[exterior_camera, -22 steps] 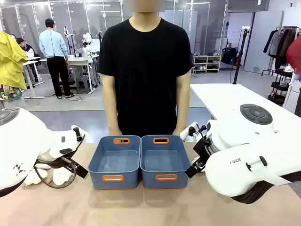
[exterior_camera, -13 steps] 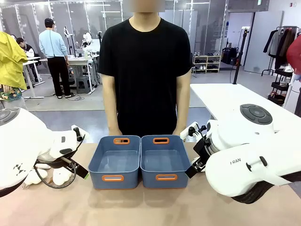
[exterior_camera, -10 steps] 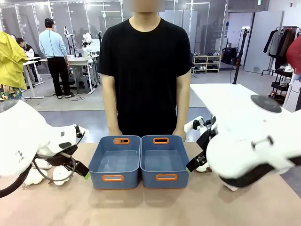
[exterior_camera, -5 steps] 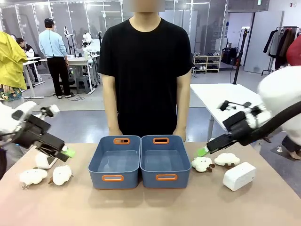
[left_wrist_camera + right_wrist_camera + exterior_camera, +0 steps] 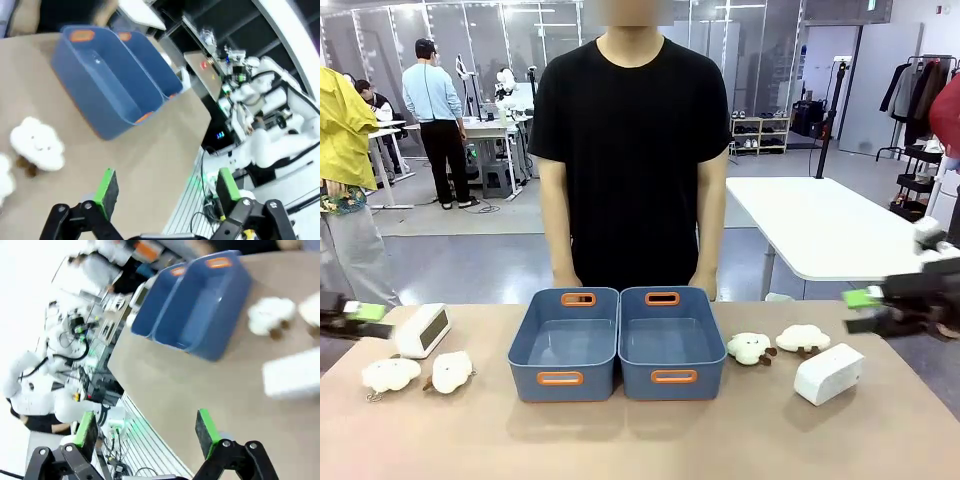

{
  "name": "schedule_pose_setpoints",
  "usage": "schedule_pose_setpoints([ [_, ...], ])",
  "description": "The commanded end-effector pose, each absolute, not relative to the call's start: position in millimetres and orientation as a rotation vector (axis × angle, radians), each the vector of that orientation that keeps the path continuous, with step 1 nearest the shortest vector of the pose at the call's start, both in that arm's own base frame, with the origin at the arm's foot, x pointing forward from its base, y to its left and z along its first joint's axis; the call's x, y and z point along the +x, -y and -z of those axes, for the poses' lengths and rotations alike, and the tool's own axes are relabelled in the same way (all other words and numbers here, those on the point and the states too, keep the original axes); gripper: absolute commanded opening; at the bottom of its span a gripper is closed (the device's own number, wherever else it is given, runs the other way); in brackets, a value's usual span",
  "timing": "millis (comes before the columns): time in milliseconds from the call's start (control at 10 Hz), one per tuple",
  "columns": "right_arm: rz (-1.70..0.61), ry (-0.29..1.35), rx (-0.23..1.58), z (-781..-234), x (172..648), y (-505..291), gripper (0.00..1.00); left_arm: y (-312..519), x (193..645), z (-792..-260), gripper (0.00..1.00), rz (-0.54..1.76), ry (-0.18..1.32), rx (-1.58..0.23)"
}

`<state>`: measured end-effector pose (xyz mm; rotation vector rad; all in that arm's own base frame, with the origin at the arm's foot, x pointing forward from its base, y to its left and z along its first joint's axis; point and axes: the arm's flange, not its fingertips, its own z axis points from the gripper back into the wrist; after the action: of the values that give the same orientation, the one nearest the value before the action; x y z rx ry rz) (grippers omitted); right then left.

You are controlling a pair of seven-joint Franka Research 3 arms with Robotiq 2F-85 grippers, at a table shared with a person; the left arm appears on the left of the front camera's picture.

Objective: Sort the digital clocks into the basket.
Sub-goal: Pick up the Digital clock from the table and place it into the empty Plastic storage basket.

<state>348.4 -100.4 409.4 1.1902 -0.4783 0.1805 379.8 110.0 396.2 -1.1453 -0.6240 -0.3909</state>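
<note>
Both arms have swung out to the frame edges vs 0.5 s ago, baring the table [image 5: 640,440]. Left gripper [image 5: 167,189] & right gripper [image 5: 146,429]: jaws wide apart, nothing held. One digital clock [image 5: 423,330] mid-left by two plush sheep [image 5: 451,370], other digital clock [image 5: 828,373] lower right; blue bins [image 5: 595,385] centre, empty. Risk: off-aim approach grabs a sheep; smooth casing could slip from pads.
</note>
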Motion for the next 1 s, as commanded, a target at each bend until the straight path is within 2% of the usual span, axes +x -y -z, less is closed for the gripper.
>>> schedule_pose_setpoints([
  [0,0.007,0.474,1.136,-411,307,148,1.00,-159,358,-376,1.00,0.257,0.736,-1.193],
  [200,0.136,0.537,1.168,-405,260,186,1.00,-210,313,-363,1.00,0.086,0.789,-1.179],
  [400,0.227,0.614,1.178,-396,230,208,1.00,-222,295,-354,1.00,-0.011,0.841,-1.187],
  [600,0.301,0.643,1.154,-385,222,208,1.00,-220,292,-363,1.00,-0.076,0.848,-1.161],
  [700,0.226,0.624,1.155,-401,238,241,1.00,-233,288,-349,1.00,-0.012,0.815,-1.159],
  [900,0.226,0.624,1.155,-401,238,241,1.00,-233,288,-349,1.00,-0.012,0.815,-1.159],
])
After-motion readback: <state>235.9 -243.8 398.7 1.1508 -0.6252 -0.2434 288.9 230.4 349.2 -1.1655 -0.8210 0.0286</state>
